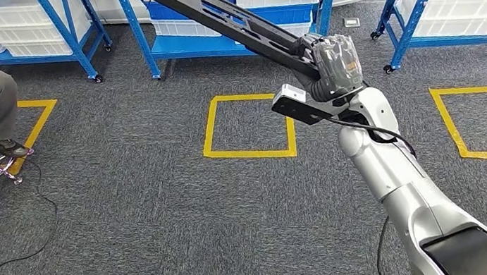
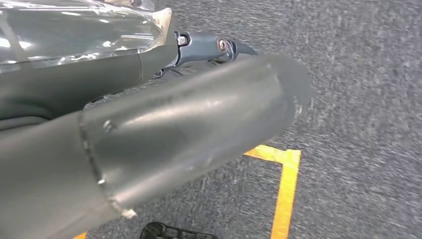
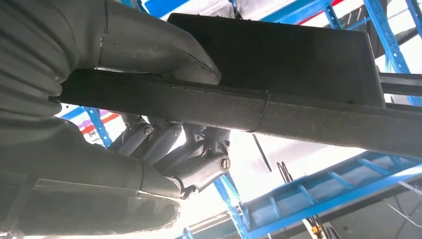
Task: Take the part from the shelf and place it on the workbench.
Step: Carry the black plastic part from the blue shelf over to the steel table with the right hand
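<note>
The right hand [image 1: 335,63] grips the long black part [image 1: 232,18] by one end. That far end could strike the blue shelf [image 1: 142,33] on a turn, twisting it loose. The left hand [image 2: 149,144] is open and empty.

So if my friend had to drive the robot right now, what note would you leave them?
Right hand: grips one end of the long black flat plastic part, which sticks out toward the blue metal shelves.
Left hand: seen close up above grey carpet; it is open.
Done: part is in hand.
Left: find the workbench and set the part on it.
</note>
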